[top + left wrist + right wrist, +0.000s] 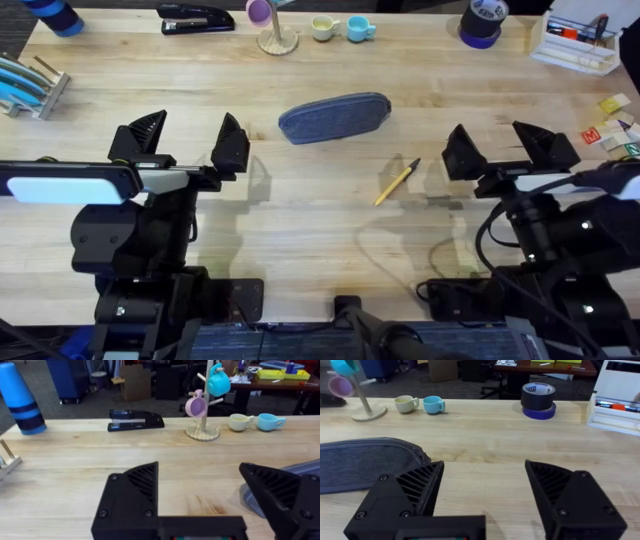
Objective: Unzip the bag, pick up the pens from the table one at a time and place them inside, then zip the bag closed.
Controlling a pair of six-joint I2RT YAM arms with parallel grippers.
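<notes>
The blue-grey bag lies closed in the middle of the table, tilted slightly. One yellow-orange pen with a dark tip lies in front of it, to the right. My left gripper is open, left of the bag, nothing between its fingers. My right gripper is open too, right of the pen. The left wrist view catches the bag's end past one finger. In the right wrist view the bag lies beyond the open fingers.
Along the far edge stand a black stapler, a mug tree, two small cups, tape rolls and a white tray. A rack sits at the left edge, small letter blocks at the right.
</notes>
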